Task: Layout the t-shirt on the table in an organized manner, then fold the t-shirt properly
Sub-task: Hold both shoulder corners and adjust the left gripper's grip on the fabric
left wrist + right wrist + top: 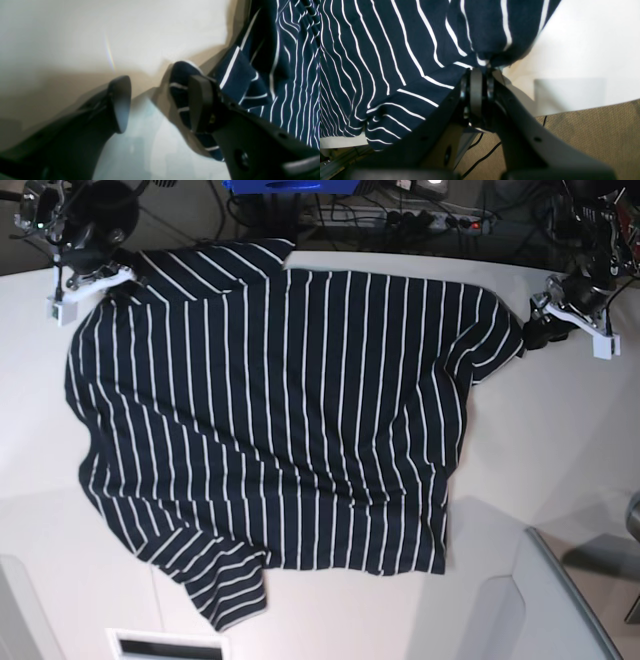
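Limp, light t-shirt [270,420] sprawls across the table [560,450]; right gripper [480,71] pinches a corner; left gripper [160,100] gapes, seemingly empty, beside the hem.

The t-shirt [270,410], dark navy with thin white stripes, lies spread almost flat on the white table [540,450], covering most of its middle. One sleeve juts off the shirt's near corner, by the table's front edge (its hem slightly curled). The shirt's far corners reach the table's curved far edge, and the fabric wrinkles there.
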